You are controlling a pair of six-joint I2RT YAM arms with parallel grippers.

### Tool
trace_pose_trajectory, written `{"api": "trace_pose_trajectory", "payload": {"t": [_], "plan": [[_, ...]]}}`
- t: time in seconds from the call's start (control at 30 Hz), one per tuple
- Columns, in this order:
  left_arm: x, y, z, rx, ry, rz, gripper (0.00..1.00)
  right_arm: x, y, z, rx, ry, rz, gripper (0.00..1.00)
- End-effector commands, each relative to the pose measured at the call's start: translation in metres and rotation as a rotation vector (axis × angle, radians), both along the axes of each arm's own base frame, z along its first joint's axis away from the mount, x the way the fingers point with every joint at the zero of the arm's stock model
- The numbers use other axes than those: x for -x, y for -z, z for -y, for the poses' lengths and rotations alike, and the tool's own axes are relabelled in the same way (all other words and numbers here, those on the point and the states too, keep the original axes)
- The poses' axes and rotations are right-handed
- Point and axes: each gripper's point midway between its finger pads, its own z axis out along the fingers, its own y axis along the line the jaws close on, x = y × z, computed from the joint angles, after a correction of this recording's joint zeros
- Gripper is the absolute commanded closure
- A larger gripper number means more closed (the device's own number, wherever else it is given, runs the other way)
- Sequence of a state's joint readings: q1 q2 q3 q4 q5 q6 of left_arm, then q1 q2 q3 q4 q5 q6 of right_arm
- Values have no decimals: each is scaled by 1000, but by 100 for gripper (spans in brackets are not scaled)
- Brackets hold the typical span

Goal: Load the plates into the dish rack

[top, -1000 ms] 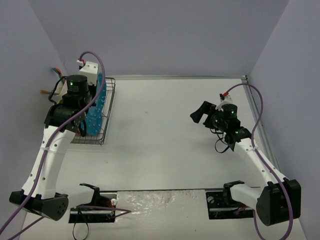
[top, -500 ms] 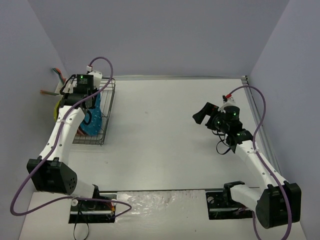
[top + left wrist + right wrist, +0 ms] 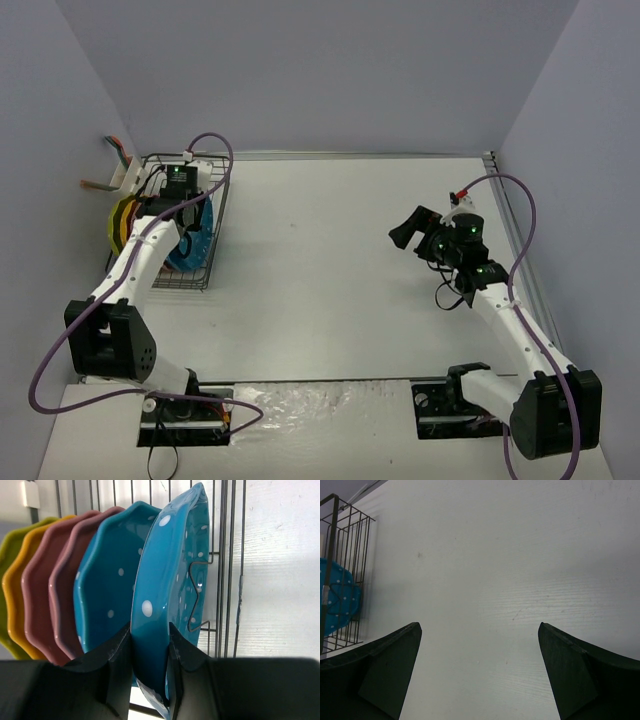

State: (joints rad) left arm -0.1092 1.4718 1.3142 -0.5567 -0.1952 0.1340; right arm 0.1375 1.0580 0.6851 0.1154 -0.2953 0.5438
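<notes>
The left end effector pinches a turquoise plate standing in the dish rack; letting go and lifting clear comes next, I'd judge. The right end effector hangs spread.

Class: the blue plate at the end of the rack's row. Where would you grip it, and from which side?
Pinch the plate's top rim from above, across both faces, as the left gripper does: it stands on edge with its thin rim exposed.
</notes>
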Motion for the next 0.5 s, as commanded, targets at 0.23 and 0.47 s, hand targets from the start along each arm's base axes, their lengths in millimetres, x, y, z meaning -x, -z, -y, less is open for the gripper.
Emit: {"api": "trace_pose_trajectory", "payload": {"t": [0.23, 0.47], "plan": [[-23, -36, -13, -13, -66, 201, 63, -7, -22, -3, -10, -34, 101, 0], [-22, -43, -13, -4, -71, 225, 48, -7, -32, -4, -1, -45, 133, 0]]}}
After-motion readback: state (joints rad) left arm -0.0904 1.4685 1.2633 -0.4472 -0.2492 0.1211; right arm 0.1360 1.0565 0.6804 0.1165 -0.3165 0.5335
